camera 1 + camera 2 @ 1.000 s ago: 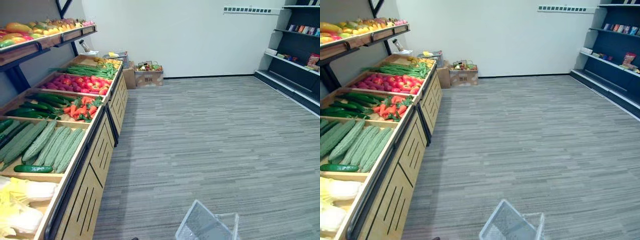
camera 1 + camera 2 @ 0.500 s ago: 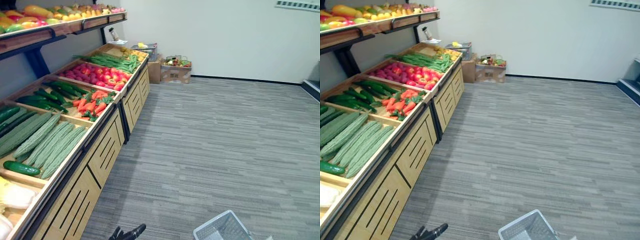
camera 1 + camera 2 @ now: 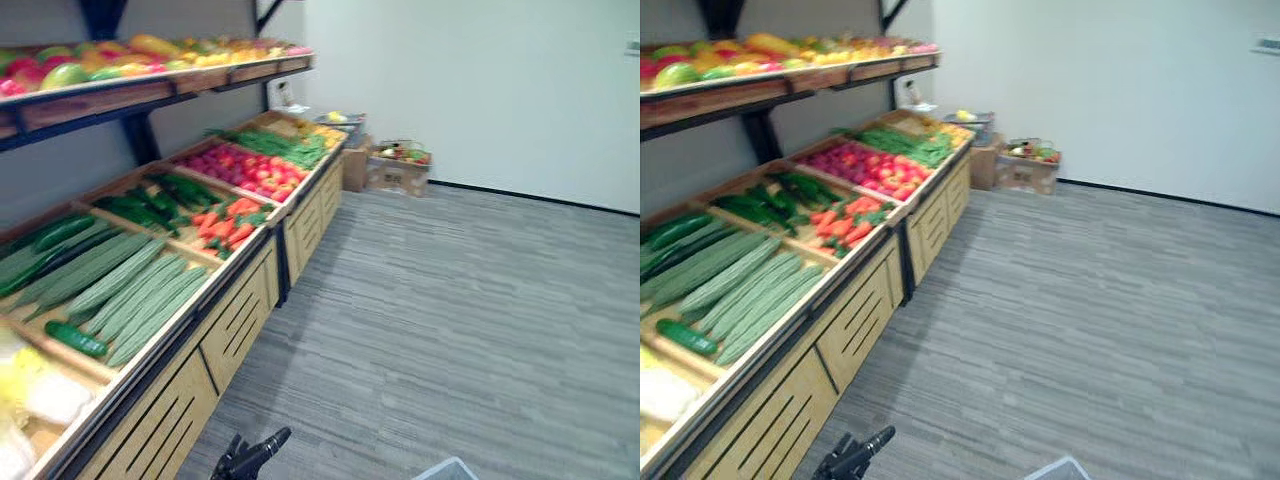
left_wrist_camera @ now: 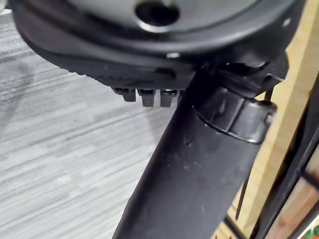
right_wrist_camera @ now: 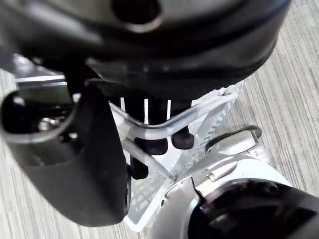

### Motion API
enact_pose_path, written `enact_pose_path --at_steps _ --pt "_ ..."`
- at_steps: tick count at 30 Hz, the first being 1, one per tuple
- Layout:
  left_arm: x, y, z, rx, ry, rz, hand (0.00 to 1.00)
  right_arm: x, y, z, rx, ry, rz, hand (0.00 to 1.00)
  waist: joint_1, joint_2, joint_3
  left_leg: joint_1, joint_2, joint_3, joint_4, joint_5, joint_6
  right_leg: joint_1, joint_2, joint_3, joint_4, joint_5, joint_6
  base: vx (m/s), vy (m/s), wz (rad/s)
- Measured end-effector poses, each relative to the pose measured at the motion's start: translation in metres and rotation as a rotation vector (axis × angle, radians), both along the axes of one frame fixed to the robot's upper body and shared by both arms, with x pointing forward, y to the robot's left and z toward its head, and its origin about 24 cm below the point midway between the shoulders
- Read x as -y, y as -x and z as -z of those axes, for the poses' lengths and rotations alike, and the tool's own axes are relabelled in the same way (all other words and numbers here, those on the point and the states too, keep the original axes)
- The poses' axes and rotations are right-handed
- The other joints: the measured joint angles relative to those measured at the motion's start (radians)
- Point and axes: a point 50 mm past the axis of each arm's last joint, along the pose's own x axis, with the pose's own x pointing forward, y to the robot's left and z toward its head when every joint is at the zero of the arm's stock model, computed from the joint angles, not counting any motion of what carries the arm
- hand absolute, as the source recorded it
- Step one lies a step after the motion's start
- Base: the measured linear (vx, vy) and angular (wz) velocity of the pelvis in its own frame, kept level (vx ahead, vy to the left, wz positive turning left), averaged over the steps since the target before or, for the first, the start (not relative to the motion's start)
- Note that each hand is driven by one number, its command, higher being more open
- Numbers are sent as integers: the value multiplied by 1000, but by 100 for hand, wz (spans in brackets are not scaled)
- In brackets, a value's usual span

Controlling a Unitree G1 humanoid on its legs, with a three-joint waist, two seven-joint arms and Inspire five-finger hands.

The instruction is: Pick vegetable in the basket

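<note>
Approach step; nothing picked yet.
At 5 o'clock the basket [image 5: 222, 112] hangs from the right hand [image 5: 79, 164], fingers curled round its handle; left hand [image 3: 250, 458] at 6 o'clock is relaxed and empty; vegetables lie on the stand [image 3: 160, 430] at 9 o'clock, cabbage nearest; next, the left hand likely reaches there.

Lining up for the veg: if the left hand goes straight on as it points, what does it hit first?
Likely nothing soon: the left hand points out over grey floor, with the wooden produce stand beside it, not ahead. Depth is unclear.
</note>
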Motion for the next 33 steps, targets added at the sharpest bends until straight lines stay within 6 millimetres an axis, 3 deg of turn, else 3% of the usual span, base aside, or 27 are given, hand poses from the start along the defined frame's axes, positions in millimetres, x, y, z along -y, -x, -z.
enact_pose_path --at_steps 1,2,4,5,6,10,15,18,20,22,23,24,25,26,27,29,32,33 --pt "-4 7 1 -21 -11 -7 100 -1 -5 0 21 -1 -2 0 2 5 3 10 2 -6 -27 16 -4 -10 14 35 -44 -39 -14 107 -61 50" --pt "-10 18 3 -51 -26 -24 100 -3 -12 -2 62 -6 -36 0 10 -6 5 20 -27 2 -60 36 -6 10 -2 60 -233 64 20 48 -85 48" --pt "-6 22 6 -81 -16 -5 100 0 -11 -3 75 11 -35 0 -1 7 6 53 -29 8 -128 50 -17 29 -7 29 -229 66 26 46 -88 47" --pt "-3 24 7 -89 -8 4 100 8 -13 -4 82 32 -38 0 0 26 3 75 -28 44 -156 54 -20 27 -14 10 -228 66 26 188 34 57" --pt "10 24 10 -101 32 54 100 20 -17 -6 76 53 -10 0 -3 63 6 154 -54 82 -318 138 -72 18 -28 -7 -222 64 36 194 117 50" --pt "-2 28 9 -122 -5 96 100 9 -16 -2 51 20 -24 0 -3 18 2 166 -90 86 -344 135 -63 12 -55 25 -226 64 38 61 135 8" --pt "-7 30 10 -135 -10 97 100 12 -27 -3 48 32 -90 0 0 7 1 174 -133 95 -369 123 -41 5 -88 39 -230 82 74 19 96 -6" --pt "0 31 11 -145 -2 124 100 25 -40 -7 61 66 -143 0 1 36 12 156 -164 72 -374 92 -11 -38 -124 34 -135 83 80 -10 98 22" --pt "4 33 12 -161 1 147 100 33 -45 -9 73 94 -157 0 1 48 13 156 -185 16 -372 79 8 -108 -160 41 60 95 86 23 122 77" --pt "2 36 13 -170 -2 144 100 38 -47 -11 77 109 -157 0 1 44 13 158 -209 -40 -356 64 31 -173 -191 65 239 145 27 64 104 97" --pt "1 39 13 -178 -8 141 100 41 -49 -12 84 119 -159 0 2 37 16 163 -224 -83 -340 46 46 -222 -207 90 359 216 -49 79 69 95" --pt "-1 40 13 -181 -12 139 100 43 -49 -13 90 126 -157 0 -2 38 20 177 -225 -120 -332 33 62 -263 -207 124 455 298 -82 125 42 114" --pt "-1 46 14 -196 -11 134 100 43 -49 -13 94 127 -153 0 -9 44 17 181 -226 -161 -318 21 80 -288 -187 164 505 268 -55 177 -35 129" --pt "-7 48 13 -209 -25 129 100 37 -48 -12 99 113 -145 0 -13 36 21 177 -216 -217 -283 -10 87 -309 -141 191 510 175 -8 231 -109 155" --pt "-9 48 13 -208 -31 126 100 29 -42 -10 95 91 -135 0 -13 37 22 175 -204 -276 -255 -33 88 -334 -87 210 470 127 5 220 -135 145" --pt "-7 49 13 -207 -26 126 100 20 -38 -8 92 61 -92 0 -13 39 21 193 -191 -344 -240 -55 83 -355 -30 239 350 103 32 258 -152 120" --pt "-1 48 13 -201 -13 119 100 12 -41 -7 109 51 -116 0 -16 39 12 202 -177 -408 -196 -109 49 -357 35 321 72 125 67 315 -181 98" --pt "-4 47 13 -194 -18 104 100 5 -44 -7 119 44 -154 0 -16 18 -1 190 -181 -408 -156 -143 19 -343 39 359 -66 210 77 376 -234 66"
